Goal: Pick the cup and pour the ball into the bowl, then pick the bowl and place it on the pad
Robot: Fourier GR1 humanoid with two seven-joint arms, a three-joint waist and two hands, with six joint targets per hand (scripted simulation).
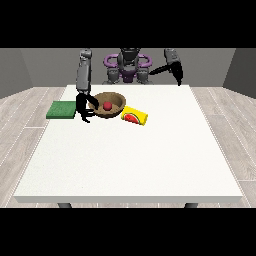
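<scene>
Round brown wooden bowl [109, 104], red ball [107, 106] inside, sitting level at far left of white bench [130, 160]; robot hand at view's left [84, 111] curls round its left rim. Yellow cup [135, 116] lies toppled beside. Best: lift level, carry left onto green square pad [61, 109].

Red ball [107, 106] inside brown bowl [116, 102]
</scene>
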